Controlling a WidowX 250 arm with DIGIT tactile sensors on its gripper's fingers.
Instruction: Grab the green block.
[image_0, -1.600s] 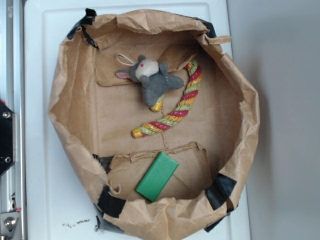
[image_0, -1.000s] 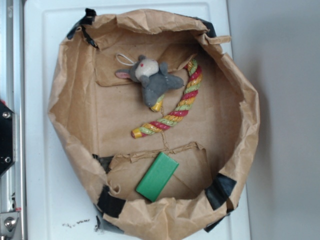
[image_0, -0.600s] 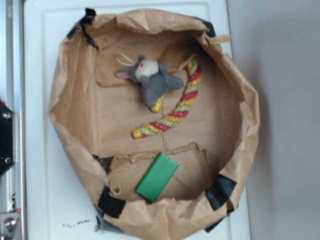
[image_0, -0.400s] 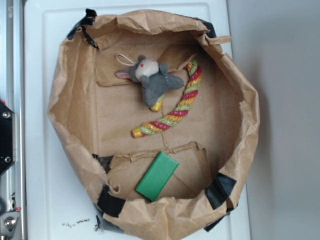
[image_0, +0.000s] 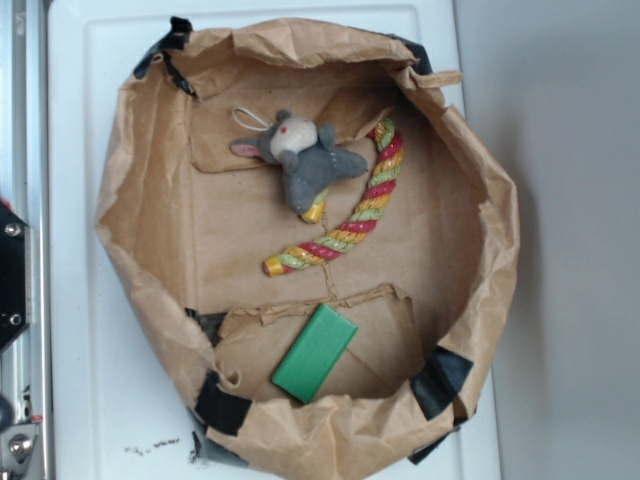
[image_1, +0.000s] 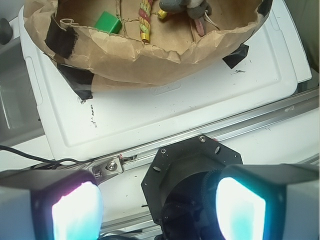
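Gripper (image_1: 159, 210) is showing only in the wrist view, its two fingers (image_1: 75, 210) sitting wide apart at the bottom corners, pads glowing cyan, nothing sitting between them. It is hanging outside the crumpled brown paper bag tray (image_0: 150, 200) (image_1: 150, 55), over the robot's round black base mount (image_1: 190, 170) and the silver aluminium rail (image_1: 260, 120), well apart from everything in the tray.

Flat bright-green rectangular block (image_0: 315, 353) (image_1: 109, 22) is lying inside the tray on the paper floor, tilted diagonally, close to the folded rim with black tape patches (image_0: 220, 405). Nothing is touching it. In the wrist view only one end is peeking over the paper rim.

Twisted red-yellow-green rope (image_0: 350, 228) (image_1: 145, 15) is curving across the middle of the tray floor, apart from the block. Grey plush mouse (image_0: 300, 160) (image_1: 182, 5) is lying by the far wall, its lower end overlapping one end of the rope.

Tray is sitting on a white plastic board (image_0: 90, 300) (image_1: 175, 115). No readable writing, brands or labels are showing; dark specks on the board are too small to read.
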